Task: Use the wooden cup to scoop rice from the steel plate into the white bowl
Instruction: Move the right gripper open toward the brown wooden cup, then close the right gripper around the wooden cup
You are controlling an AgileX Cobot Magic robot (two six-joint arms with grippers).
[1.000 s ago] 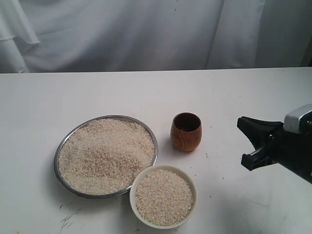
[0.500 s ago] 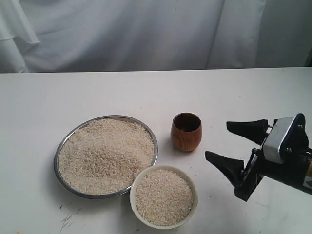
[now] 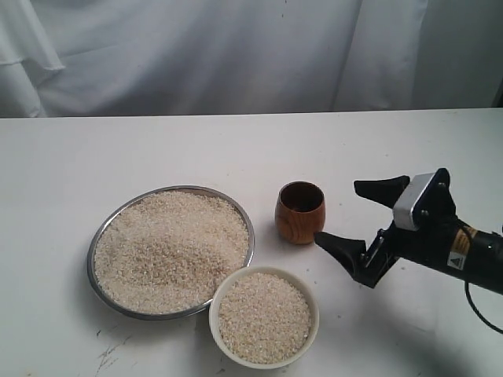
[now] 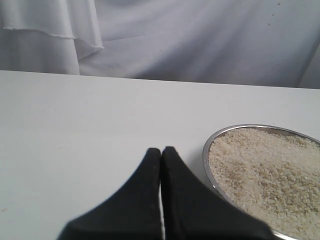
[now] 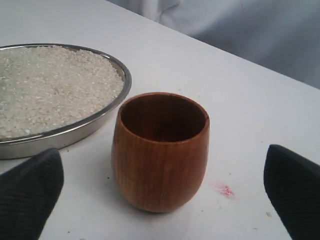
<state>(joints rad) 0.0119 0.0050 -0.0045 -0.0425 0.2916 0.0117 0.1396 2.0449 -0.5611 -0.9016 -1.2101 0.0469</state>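
The steel plate (image 3: 90, 265) sits on the white counter (image 3: 236, 149), left of centre in the exterior view. It is heaped with rice (image 3: 169, 251) almost to its thin rim. At the plate's 5 o'clock the white bowl (image 3: 212, 318) touches or nearly touches that rim, and it is filled with the same grains to just under its thick lip. At the plate's 2 o'clock, just beside it but apart, the wooden cup (image 3: 299, 214) stands upright. Its mouth faces up and only bare dark wood shows inside.

The right gripper (image 3: 335, 212) comes in low from the cup's 3 o'clock with its fingers (image 5: 30, 195) spread wide and nothing in them. In the right wrist view the cup stands ahead of the gap between them, clear of both. In the exterior view the nearer fingertip lines up with the cup's base, but no contact shows.

The left gripper (image 4: 161, 150) appears only in its own wrist view. Its fingers are pressed together with nothing between them, over bare counter well short of the plate.
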